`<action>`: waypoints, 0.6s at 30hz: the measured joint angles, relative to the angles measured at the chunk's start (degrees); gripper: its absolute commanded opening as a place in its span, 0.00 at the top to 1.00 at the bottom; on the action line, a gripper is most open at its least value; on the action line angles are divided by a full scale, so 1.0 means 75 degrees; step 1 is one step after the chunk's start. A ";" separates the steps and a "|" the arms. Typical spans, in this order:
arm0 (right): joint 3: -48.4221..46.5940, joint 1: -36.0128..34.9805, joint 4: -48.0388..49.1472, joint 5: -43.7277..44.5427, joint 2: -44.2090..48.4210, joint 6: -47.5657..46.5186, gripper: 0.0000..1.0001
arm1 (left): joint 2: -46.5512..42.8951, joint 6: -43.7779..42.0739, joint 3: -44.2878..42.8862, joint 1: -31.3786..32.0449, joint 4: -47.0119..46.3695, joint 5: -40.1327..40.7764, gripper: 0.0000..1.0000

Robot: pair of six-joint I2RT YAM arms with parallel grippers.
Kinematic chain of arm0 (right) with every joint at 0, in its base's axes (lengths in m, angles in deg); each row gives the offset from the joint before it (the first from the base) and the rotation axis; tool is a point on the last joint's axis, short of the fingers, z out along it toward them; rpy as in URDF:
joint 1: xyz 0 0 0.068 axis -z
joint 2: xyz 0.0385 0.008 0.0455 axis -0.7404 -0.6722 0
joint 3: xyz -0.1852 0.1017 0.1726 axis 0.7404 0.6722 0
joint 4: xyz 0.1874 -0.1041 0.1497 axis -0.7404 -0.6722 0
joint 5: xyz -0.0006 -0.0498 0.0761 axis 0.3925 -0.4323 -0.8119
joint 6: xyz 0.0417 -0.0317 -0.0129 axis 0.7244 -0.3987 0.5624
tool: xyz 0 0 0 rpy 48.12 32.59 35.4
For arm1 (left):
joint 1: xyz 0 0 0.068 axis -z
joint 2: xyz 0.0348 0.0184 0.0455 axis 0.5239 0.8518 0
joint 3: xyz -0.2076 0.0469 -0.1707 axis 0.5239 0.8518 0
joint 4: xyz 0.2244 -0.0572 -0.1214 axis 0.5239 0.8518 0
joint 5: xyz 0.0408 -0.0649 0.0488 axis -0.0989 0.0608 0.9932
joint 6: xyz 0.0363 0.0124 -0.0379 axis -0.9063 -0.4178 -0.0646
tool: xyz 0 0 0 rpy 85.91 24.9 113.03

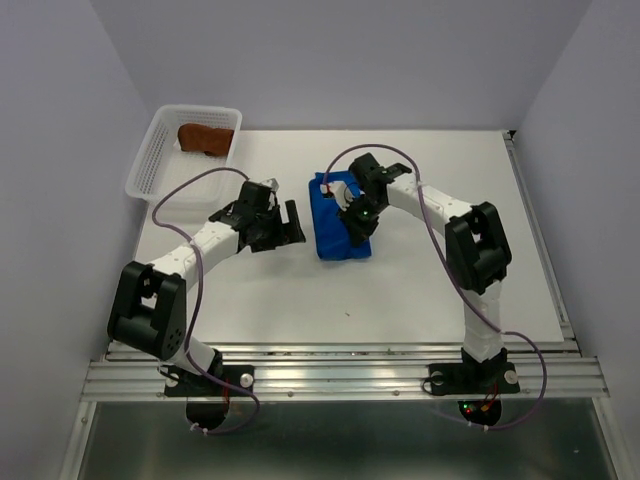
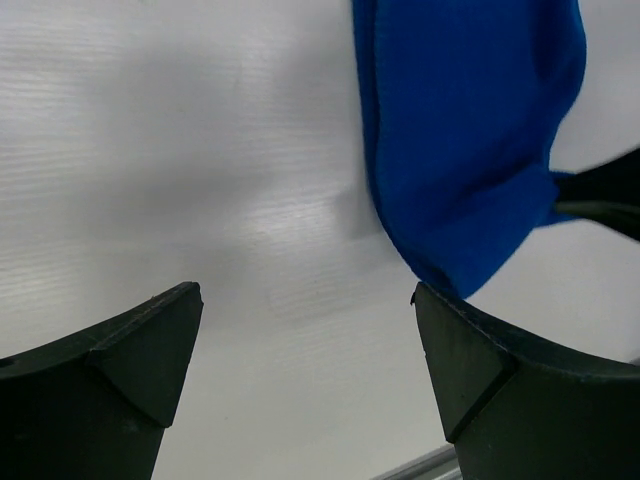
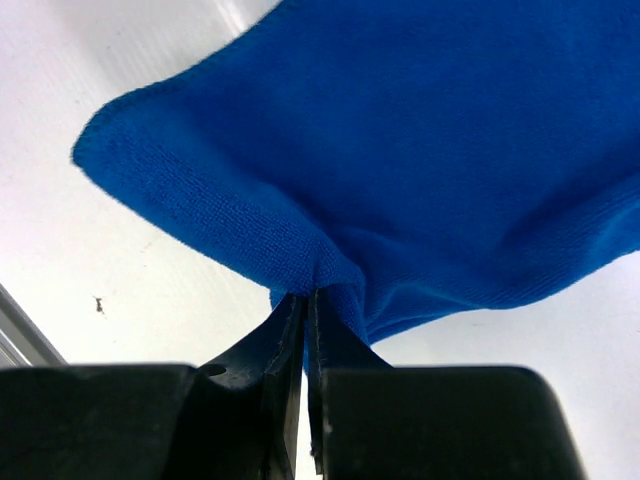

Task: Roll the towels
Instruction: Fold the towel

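Observation:
The blue towel (image 1: pixel 335 228) lies in the middle of the table, partly folded. My right gripper (image 1: pixel 358 214) reaches over it from the right and is shut on a pinched bit of the blue towel (image 3: pixel 400 150), the cloth bunching at the right gripper (image 3: pixel 308 295). My left gripper (image 1: pixel 291 224) stands open just left of the towel. In the left wrist view the left gripper (image 2: pixel 305 295) has bare table between its fingers, and the blue towel (image 2: pixel 470 130) hangs just past the right fingertip (image 2: pixel 450 330). The rust-brown towel (image 1: pixel 205 137) lies bunched in the basket.
A white mesh basket (image 1: pixel 150 165) stands at the table's far left corner. Grey walls close in on both sides and behind. A metal rail (image 1: pixel 340 375) runs along the near edge, where both arm bases are bolted.

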 measured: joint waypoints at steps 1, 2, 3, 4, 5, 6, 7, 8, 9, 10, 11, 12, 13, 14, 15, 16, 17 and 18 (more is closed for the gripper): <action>-0.0087 0.0058 -0.0052 -0.0073 -0.0087 -0.0035 0.92 | -0.0015 -0.0044 0.0093 0.0082 -0.0044 -0.0102 0.01; -0.0189 0.0137 -0.0134 -0.0154 -0.0195 -0.0085 0.92 | -0.0017 -0.0096 0.0181 0.0181 -0.0122 -0.0224 0.01; -0.0245 0.0178 -0.0160 -0.0201 -0.0262 -0.0119 0.92 | -0.0017 -0.0149 0.0268 0.0338 -0.0230 -0.0356 0.01; -0.0312 0.0248 -0.0178 -0.0265 -0.0361 -0.0163 0.92 | -0.0017 -0.0184 0.0356 0.0516 -0.0338 -0.0475 0.01; -0.0344 0.0294 -0.0201 -0.0283 -0.0417 -0.0178 0.92 | -0.0017 -0.0213 0.0402 0.0632 -0.0402 -0.0551 0.01; -0.0370 0.0335 -0.0242 -0.0300 -0.0466 -0.0189 0.92 | -0.0017 -0.0230 0.0475 0.0752 -0.0557 -0.0679 0.01; -0.0408 0.0347 -0.0286 -0.0321 -0.0504 -0.0195 0.92 | -0.0017 -0.0242 0.0522 0.0819 -0.0679 -0.0755 0.01; -0.0452 0.0367 -0.0318 -0.0335 -0.0542 -0.0201 0.91 | -0.0017 -0.0251 0.0557 0.0895 -0.0793 -0.0842 0.01; -0.0501 0.0391 -0.0332 -0.0356 -0.0571 -0.0219 0.89 | -0.0017 -0.0256 0.0580 0.0915 -0.0880 -0.0915 0.01; -0.0551 0.0396 -0.0341 -0.0385 -0.0600 -0.0233 0.88 | -0.0017 -0.0256 0.0586 0.0918 -0.0979 -0.0970 0.01; -0.0568 0.0396 -0.0338 -0.0399 -0.0609 -0.0239 0.88 | -0.0017 -0.0262 0.0586 0.0921 -0.1093 -0.1003 0.01; -0.0595 0.0396 -0.0326 -0.0425 -0.0624 -0.0254 0.87 | 0.0009 -0.0271 0.0583 0.0933 -0.1218 -0.1014 0.01; -0.0600 0.0396 -0.0323 -0.0449 -0.0629 -0.0277 0.87 | 0.0070 -0.0283 0.0583 0.0941 -0.1361 -0.1011 0.01; -0.0609 0.0396 -0.0323 -0.0469 -0.0638 -0.0289 0.87 | 0.0125 -0.0283 0.0580 0.0941 -0.1416 -0.1008 0.01; -0.0627 0.0396 -0.0329 -0.0507 -0.0653 -0.0341 0.86 | 0.0204 -0.0280 0.0577 0.0941 -0.1463 -0.1005 0.02; -0.0641 0.0396 -0.0326 -0.0542 -0.0667 -0.0382 0.86 | 0.0391 -0.0280 0.0542 0.0941 -0.1553 -0.1003 0.02; -0.0656 0.0396 -0.0323 -0.0583 -0.0685 -0.0423 0.84 | 0.0574 -0.0277 0.0490 0.0941 -0.1591 -0.0994 0.02; -0.0682 0.0396 -0.0329 -0.0612 -0.0702 -0.0458 0.84 | 0.0740 -0.0271 0.0440 0.0944 -0.1603 -0.0979 0.03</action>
